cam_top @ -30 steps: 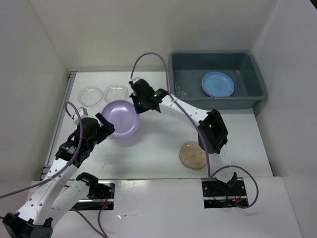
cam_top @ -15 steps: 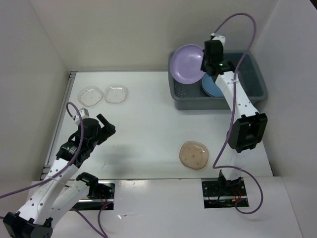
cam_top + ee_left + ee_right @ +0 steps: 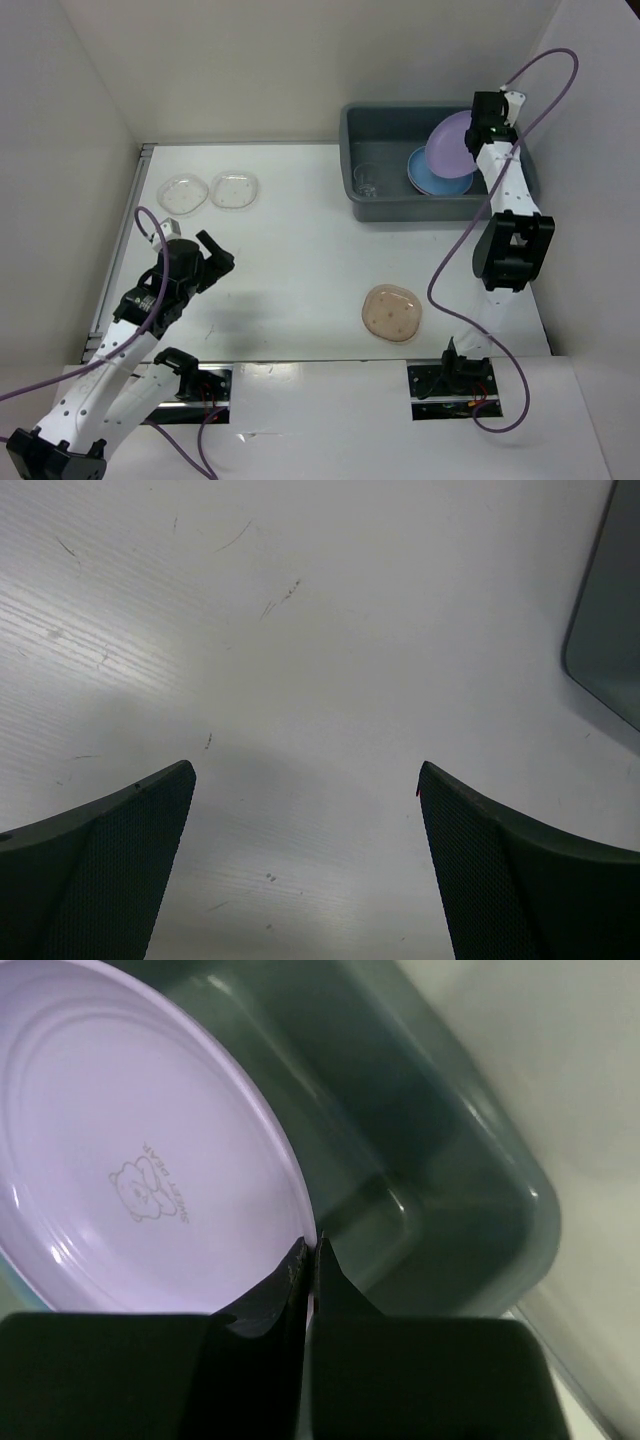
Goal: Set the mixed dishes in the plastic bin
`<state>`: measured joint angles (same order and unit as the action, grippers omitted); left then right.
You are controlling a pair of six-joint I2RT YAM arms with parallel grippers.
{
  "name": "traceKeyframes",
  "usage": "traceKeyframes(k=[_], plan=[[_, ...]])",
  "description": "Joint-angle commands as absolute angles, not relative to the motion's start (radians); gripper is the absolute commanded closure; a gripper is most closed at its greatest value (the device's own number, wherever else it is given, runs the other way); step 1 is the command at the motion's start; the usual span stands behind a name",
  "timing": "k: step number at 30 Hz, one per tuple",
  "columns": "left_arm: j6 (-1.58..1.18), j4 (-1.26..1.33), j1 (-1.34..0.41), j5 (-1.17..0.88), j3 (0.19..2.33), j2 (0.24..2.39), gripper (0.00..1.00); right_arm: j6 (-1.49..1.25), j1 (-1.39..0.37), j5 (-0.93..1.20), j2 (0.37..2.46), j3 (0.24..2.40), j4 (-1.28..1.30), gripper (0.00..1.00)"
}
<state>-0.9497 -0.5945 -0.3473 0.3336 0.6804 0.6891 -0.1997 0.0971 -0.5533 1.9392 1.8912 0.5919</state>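
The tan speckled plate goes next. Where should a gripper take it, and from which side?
Probably its near right rim, from above, one finger inside and one outside. The tan speckled plate lies flat and shallow on the table, so only the rim offers a pinch; the right gripper holds the lavender plate likewise.

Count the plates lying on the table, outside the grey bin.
3. One clear plate lies at the far left, a second clear plate lies just beside it, and the tan speckled plate lies near the front, right of centre. Others may be hidden from view.
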Motion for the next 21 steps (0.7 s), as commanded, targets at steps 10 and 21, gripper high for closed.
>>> traceKeyframes(k=[10,21], plan=[[-0.956,-0.572,-0.341,0.322,0.692,0.706,0.01,-0.235,0.101,-0.532,2.177,2.028,0.588,1.00],[-0.946,-0.532,-0.341,0.322,0.692,0.745,0.01,-0.224,0.086,-0.422,2.044,2.054,0.615,0.40]])
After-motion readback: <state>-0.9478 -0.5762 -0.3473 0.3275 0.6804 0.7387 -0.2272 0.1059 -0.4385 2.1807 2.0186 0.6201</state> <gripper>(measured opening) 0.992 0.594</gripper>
